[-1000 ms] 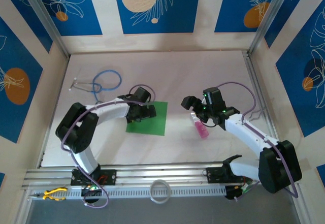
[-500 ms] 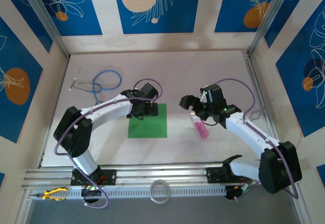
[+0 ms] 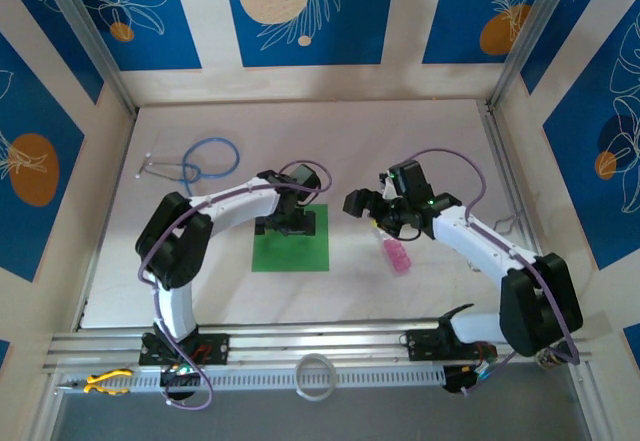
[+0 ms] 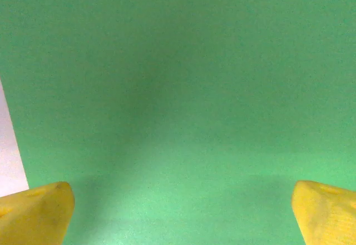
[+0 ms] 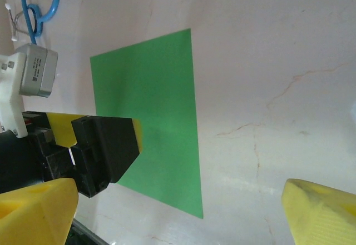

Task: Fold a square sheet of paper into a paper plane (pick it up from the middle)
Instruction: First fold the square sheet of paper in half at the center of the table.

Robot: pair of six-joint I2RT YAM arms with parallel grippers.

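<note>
Out on the worktop (image 3: 420, 141), the square sheet of paper (image 3: 292, 253) is laid flat. The left tool (image 3: 288, 223) is held spread wide over its 12 o'clock half. The right tool (image 3: 365, 206), also spread, is parked off at 3 o'clock.

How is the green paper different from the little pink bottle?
The green paper is a flat, wide square; the pink bottle is small and rounded. The left pincer hangs open right over the paper; the bottle lies beside the right arm. Both rest on the table.
</note>
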